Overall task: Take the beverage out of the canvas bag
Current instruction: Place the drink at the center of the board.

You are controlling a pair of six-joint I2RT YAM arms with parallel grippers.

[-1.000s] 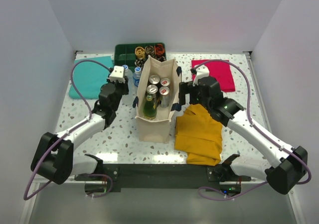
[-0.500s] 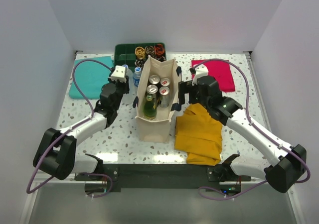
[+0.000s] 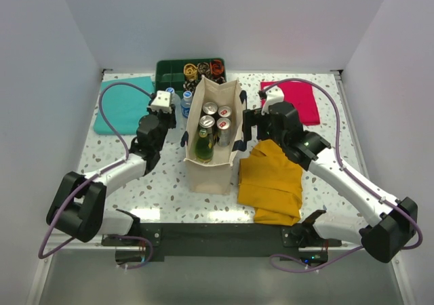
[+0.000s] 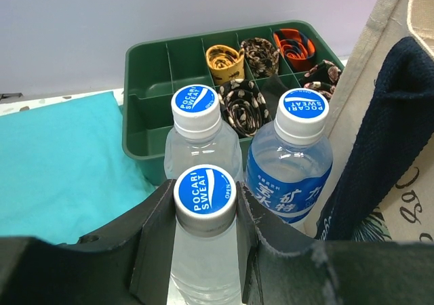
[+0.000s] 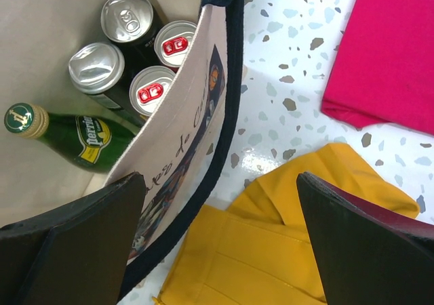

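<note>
Seemingly at the placing end of one removal, with more drinks left inside. Closed narrow in the left fingers [image 3: 168, 118], just below its cap: a clear plastic bottle with a blue-and-white cap [image 4: 205, 195], outside the tall cream-beige canvas bag with navy strap handles [image 3: 209, 176] and on its left side. Stands just beside two more capped plastic bottles [image 4: 203, 132] [image 4: 291, 163], with a dark green compartment tray [image 4: 146, 115] behind them and a teal cloth [image 4: 61, 156] further left. Cannot tell whether the held bottle's base rests on the speckled counter [image 3: 169, 183]. Spread wide and gripping nothing, the right fingers [image 3: 247, 130] sit at the bag's right wall, one over the opening and the other over a mustard-yellow cloth [image 5: 271, 251], the navy-edged rim between them. Cannot tell whether touching the fabric. A pink cloth [image 5: 386, 61] lies beyond. The bag itself stands upright and open at mid-counter, holding four upright cans [image 5: 95, 64] and an upright green glass bottle with a gold cap [image 5: 64, 132]. Next, probably: settle the held bottle, open the left fingers and draw back upward without toppling its close neighbours. After that, likely pinch the bag wall with the right fingers to steady it. Then reach down between the tightly packed cans and lift straight up, clear of the soft rim and dangling handles.
</note>
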